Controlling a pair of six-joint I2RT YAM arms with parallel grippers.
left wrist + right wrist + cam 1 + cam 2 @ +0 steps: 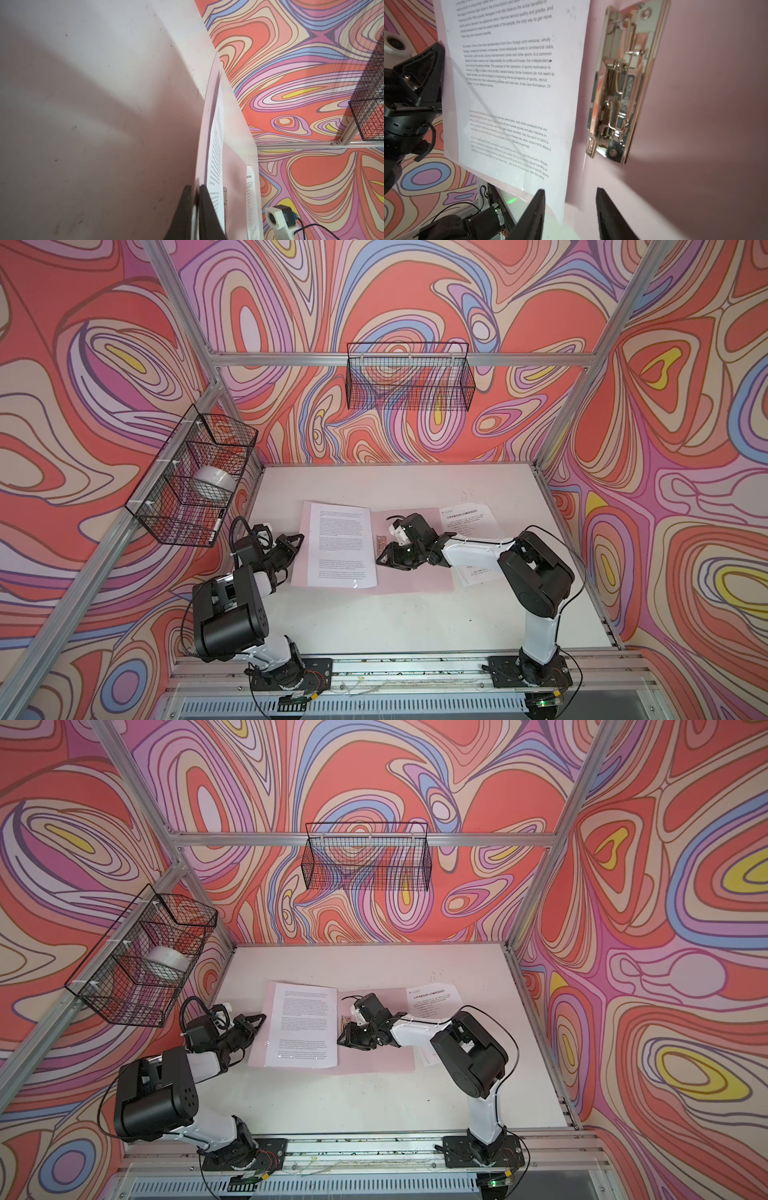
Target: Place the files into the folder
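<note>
We judge the task half done. One dense-text sheet (pixel 338 547) lies on the open folder (pixel 409 581), at 9 o'clock from its metal clip (pixel 623 83) and not under it. The headed sheet (pixel 467 516) waits at the folder's 3 o'clock edge. Both sheets run long from 12 to 6, tops toward 12. The left gripper (pixel 195 187) pinches the folder's 9 o'clock edge. The right gripper (pixel 570 190) hovers agape and empty.

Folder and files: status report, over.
Left gripper shut on the folder, left edge; right gripper open over the clip. One sheet on the open folder, headed sheet loose at its right edge. Right arm overhangs it.
</note>
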